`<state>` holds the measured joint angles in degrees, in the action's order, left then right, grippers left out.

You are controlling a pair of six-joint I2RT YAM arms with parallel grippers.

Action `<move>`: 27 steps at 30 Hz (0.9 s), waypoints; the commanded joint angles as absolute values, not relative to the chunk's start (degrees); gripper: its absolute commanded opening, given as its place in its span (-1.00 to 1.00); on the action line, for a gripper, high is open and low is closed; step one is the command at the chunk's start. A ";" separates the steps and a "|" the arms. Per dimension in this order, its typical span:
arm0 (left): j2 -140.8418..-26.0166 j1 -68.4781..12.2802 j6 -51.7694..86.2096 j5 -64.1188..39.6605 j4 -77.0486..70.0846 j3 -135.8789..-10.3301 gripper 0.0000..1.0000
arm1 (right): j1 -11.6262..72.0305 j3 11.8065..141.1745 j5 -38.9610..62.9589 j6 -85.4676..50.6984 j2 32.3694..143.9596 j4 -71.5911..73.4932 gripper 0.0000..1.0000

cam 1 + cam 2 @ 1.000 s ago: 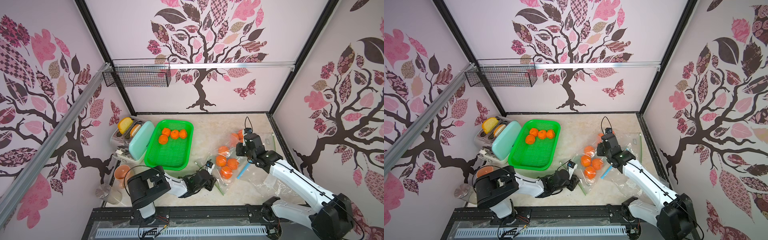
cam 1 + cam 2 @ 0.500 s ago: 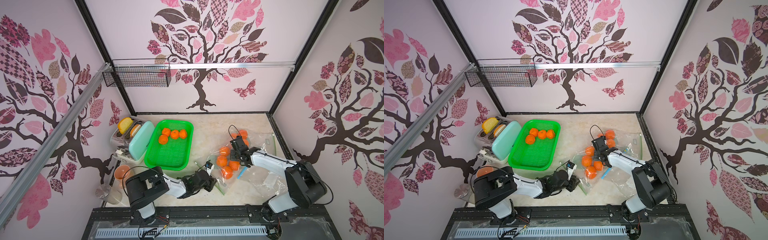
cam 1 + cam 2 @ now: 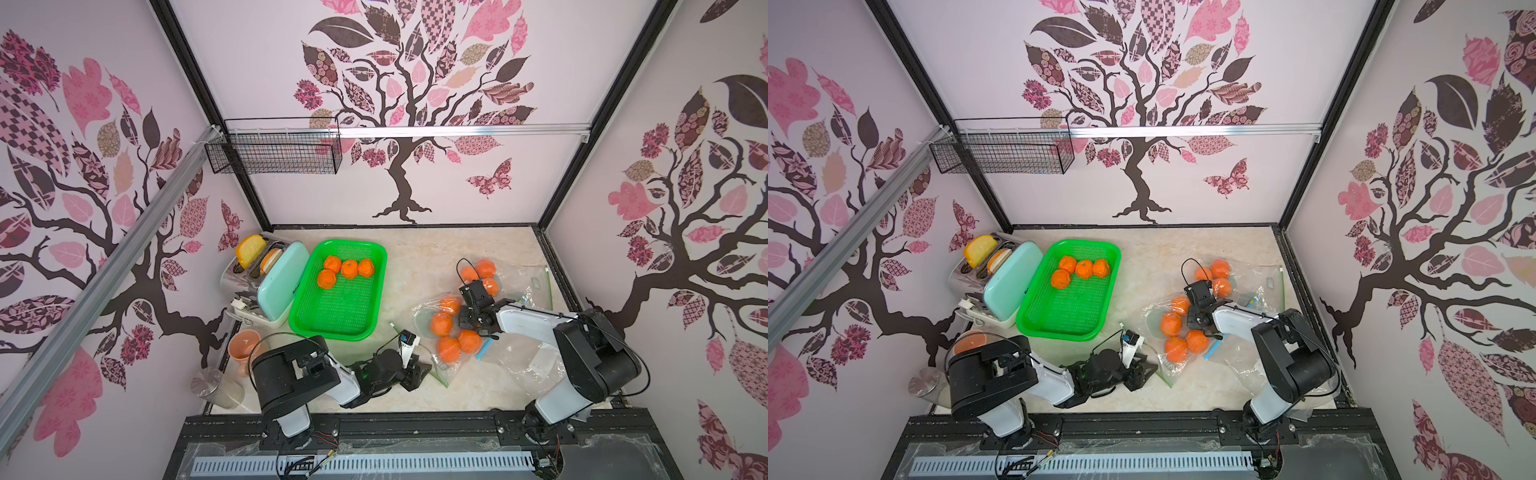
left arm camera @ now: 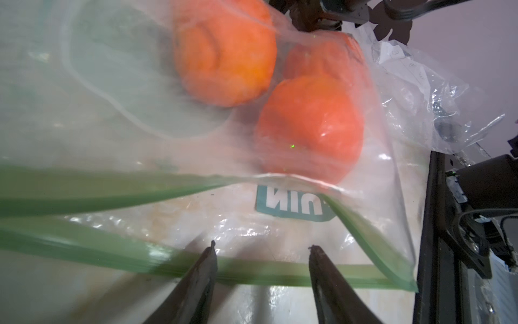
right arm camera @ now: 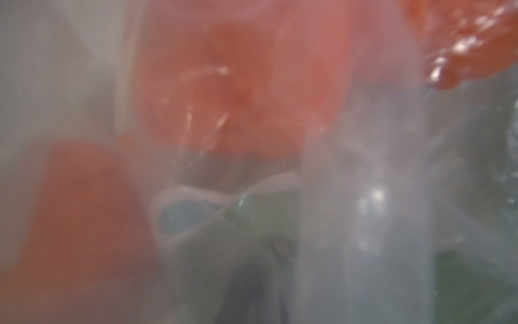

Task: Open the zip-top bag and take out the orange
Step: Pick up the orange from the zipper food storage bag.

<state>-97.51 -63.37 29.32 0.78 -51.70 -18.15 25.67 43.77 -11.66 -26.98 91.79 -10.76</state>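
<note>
The clear zip-top bag point(image 3: 422, 311) lies at the middle right with several oranges point(image 3: 441, 324) inside. Its green zip strips point(image 4: 84, 188) stand apart, so the mouth gapes. My left gripper point(image 3: 419, 372) point(image 4: 262, 248) is open at the bag's near corner. One zip strip point(image 4: 252, 270) crosses just beyond its fingertips, which hold nothing. My right gripper point(image 3: 467, 322) sits low among the bagged oranges. Plastic film blurs the right wrist view; oranges show through it. The jaws show as one dark closed shape, and whether they pinch film cannot be told.
A second bag with oranges point(image 3: 484, 270) lies at the far right, and crumpled empty plastic point(image 3: 536, 361) at the near right. The green tray point(image 3: 340, 309) holds several oranges. A toaster point(image 3: 278, 286), an orange cup point(image 3: 245, 347) and a metal cup point(image 3: 208, 380) stand left.
My right gripper came straight down to the near bag's oranges and closed. The left gripper's jaws have widened at the zip strip.
</note>
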 commanded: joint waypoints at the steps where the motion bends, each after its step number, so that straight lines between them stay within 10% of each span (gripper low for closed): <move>1: -98.80 -63.65 25.47 -2.50 -56.86 -18.30 0.13 | 25.52 42.87 -7.41 -26.51 93.34 -11.66 -0.81; 27: -105.10 -67.85 12.23 3.58 -61.19 -27.25 0.50 | 25.56 41.65 -3.12 -25.88 92.28 -11.15 -0.77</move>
<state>-103.53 -67.53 13.15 2.42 -60.75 -26.20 25.32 43.31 -4.95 -25.74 91.72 -8.16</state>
